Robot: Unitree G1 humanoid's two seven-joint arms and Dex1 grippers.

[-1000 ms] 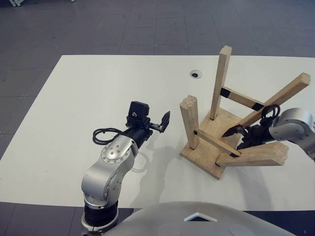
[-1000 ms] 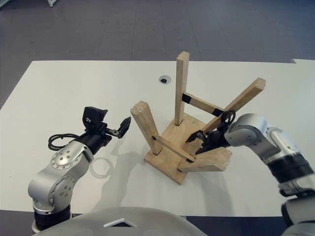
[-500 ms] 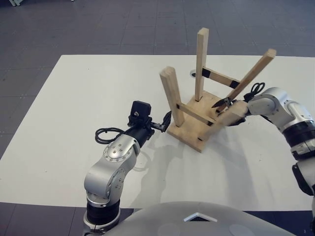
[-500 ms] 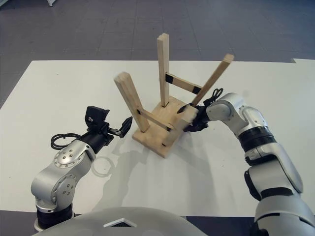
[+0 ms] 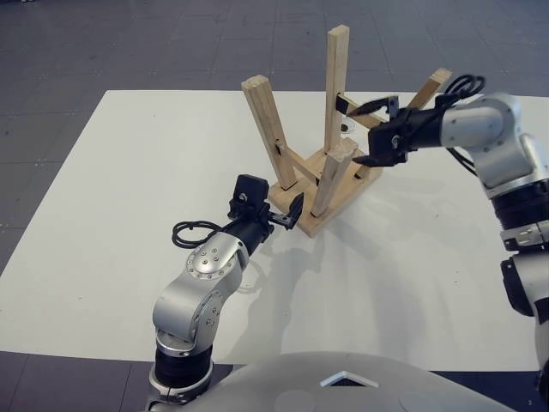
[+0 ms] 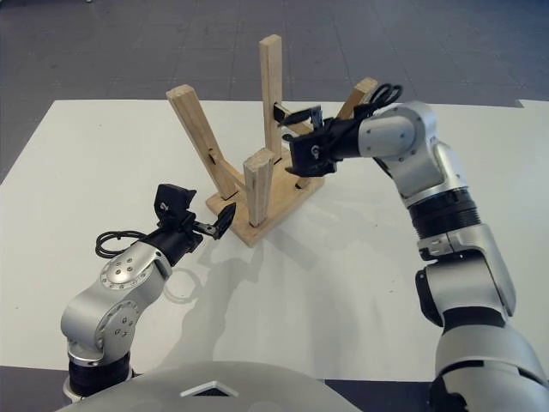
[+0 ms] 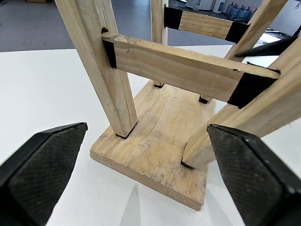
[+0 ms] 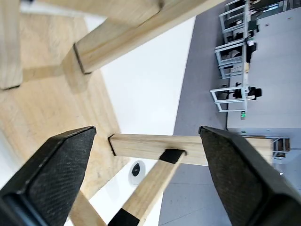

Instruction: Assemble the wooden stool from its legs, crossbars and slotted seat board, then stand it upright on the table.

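- The white rectangular table (image 5: 103, 215) takes the middle and lower part of the head views. The dark tiled floor (image 5: 129, 43) is above it.
- The light wooden stool (image 5: 319, 176) is in the upper middle of the head views, upside down on the table.
- Its flat seat board (image 7: 155, 141) lies on the table top. The four square legs (image 5: 268, 129) stand in the board, point up and lean apart.
- The thin crossbars with black ends (image 7: 178, 63) join the legs above the board.
- The right gripper (image 5: 358, 136) is at the upper right of the left eye view, among the legs and above the board. Its fingers (image 8: 51, 165) are wide apart. A crossbar and a leg show between them, and the fingers grip neither.
- The left gripper (image 5: 290, 215) is in the centre of the left eye view, just beside the lower left corner of the seat board. Its pads (image 7: 44, 160) are wide apart and hold nothing. Neither fingertip touches the board edge.
- A small round hole (image 8: 136, 172) is in the table top behind the stool.
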